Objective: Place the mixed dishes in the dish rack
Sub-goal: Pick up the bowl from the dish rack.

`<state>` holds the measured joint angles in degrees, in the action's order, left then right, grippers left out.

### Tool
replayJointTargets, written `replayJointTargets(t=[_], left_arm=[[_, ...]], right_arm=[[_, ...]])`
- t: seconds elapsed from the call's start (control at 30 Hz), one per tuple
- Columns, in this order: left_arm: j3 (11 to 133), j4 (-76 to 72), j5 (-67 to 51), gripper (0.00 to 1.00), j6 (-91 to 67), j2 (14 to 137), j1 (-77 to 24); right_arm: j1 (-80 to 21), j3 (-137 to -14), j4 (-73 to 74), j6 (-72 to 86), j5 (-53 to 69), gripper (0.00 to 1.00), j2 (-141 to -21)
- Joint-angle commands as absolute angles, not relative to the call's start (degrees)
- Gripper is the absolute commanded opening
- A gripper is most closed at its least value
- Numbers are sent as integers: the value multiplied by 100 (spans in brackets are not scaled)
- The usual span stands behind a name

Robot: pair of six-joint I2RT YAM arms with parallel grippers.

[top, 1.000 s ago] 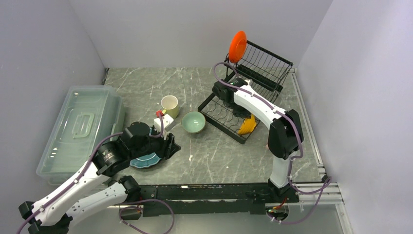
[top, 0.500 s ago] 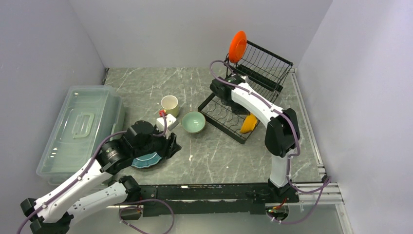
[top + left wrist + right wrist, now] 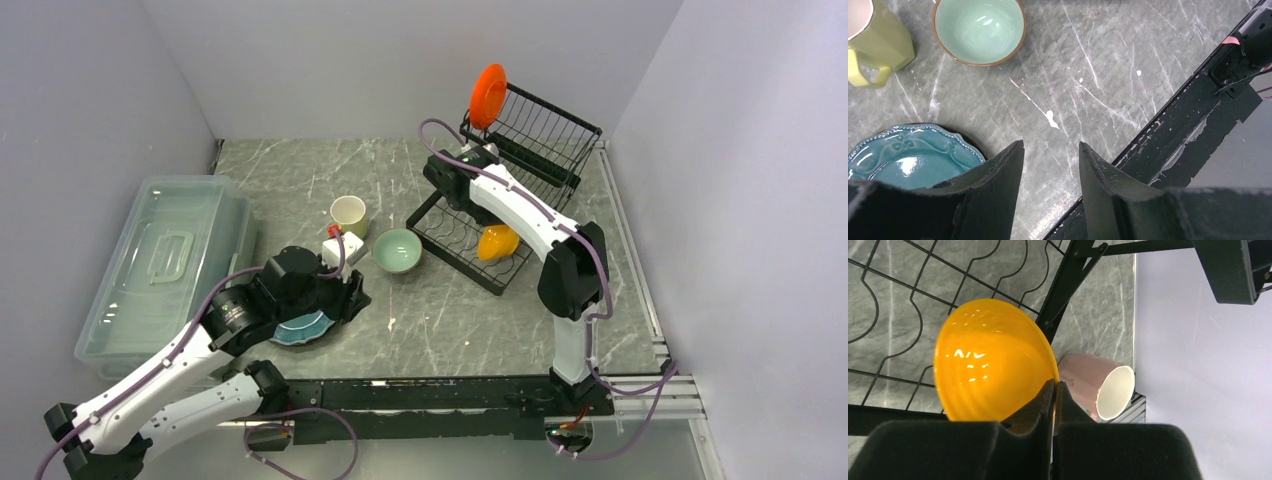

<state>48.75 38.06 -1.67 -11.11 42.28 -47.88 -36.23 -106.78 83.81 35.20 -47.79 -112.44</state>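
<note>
My right gripper [image 3: 1053,385] is shut on the rim of the orange-yellow bowl [image 3: 993,360], which hangs over the slotted lower tray of the black dish rack [image 3: 540,130]; the bowl also shows in the top view [image 3: 497,242]. A small orange-red plate [image 3: 488,95] stands on the rack's raised tier. A pink mug [image 3: 1098,385] stands upright past the rack. My left gripper [image 3: 1050,145] is open and empty, just right of a teal plate [image 3: 903,160]. A pale green bowl [image 3: 397,250] and a pale yellow mug [image 3: 348,213] stand on the table.
A clear lidded plastic bin [image 3: 165,265] lies at the left. The black rail [image 3: 1198,115] along the table's near edge is close to my left gripper. Grey walls close in the left, back and right sides.
My right gripper has lifted the orange-yellow bowl up and to the left over the lower tray, and the bowl has turned. My left arm has shifted slightly.
</note>
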Motion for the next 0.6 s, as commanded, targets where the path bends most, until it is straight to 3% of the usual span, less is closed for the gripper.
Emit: replayJointTargets(t=[0.0, 0.57], left_arm=[[4850, 3784, -18, 51, -957, 4244, -4807], [4861, 3669, -327, 51, -909, 4309, -4807]], right_arm=[[-3636, -10916, 8593, 3202, -5108, 0, -11227], [-3630, -10606, 8590, 3010, -4819, 0, -10950]])
